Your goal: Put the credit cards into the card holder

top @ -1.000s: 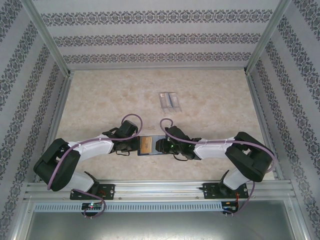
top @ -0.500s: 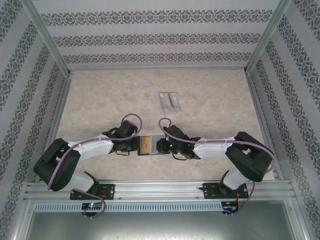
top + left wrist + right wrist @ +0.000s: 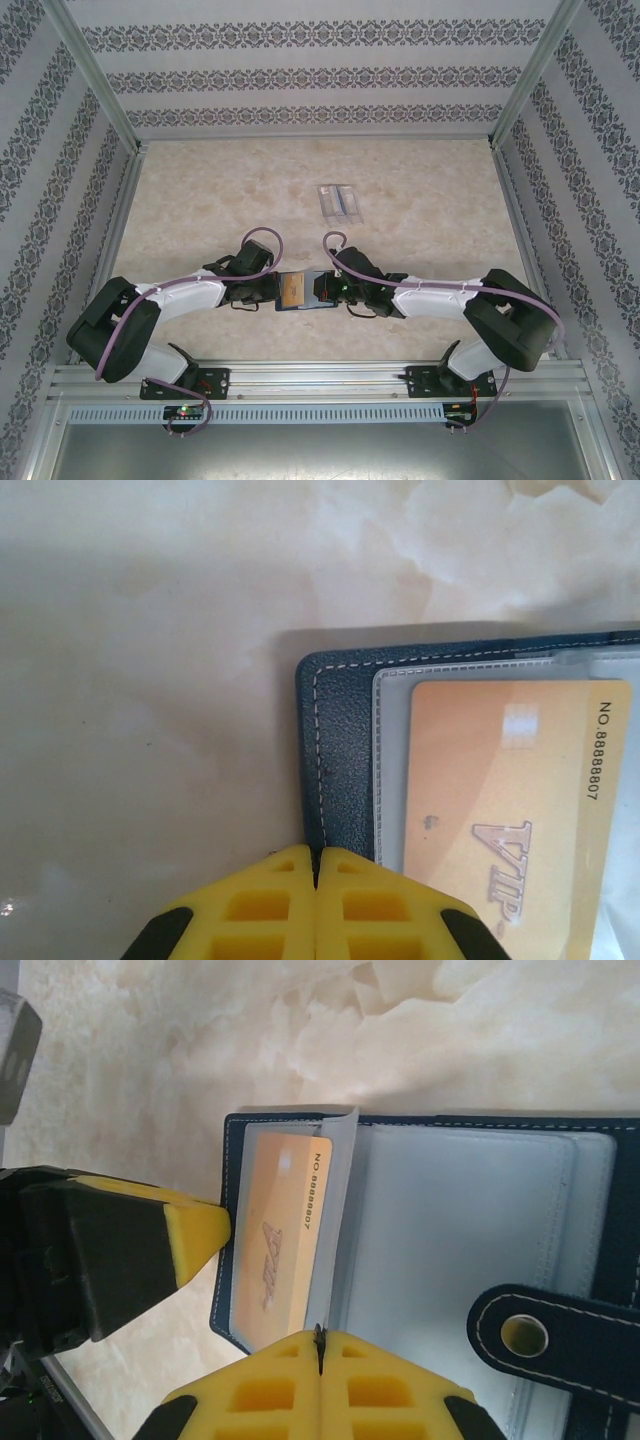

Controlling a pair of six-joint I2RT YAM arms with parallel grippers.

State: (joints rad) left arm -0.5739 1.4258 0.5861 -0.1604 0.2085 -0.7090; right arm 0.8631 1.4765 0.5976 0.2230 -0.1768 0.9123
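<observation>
Card holder (image 3: pixel 460 1240) touches closed left end effector (image 3: pixel 317 865) and closed right end effector (image 3: pixel 318 1345).

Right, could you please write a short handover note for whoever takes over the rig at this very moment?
Grippers: the left gripper is shut, its tips at the left edge of the open card holder. The right gripper is shut at the near edge of a clear sleeve inside it. I cannot tell whether either one is pinching anything.
Things: the holder lies open on the table between the arms. A transparent case lies farther back, its contents too small to tell.
Done: an orange VIP card sits in the sleeve.
Left: any further cards; I can identify none now.
</observation>
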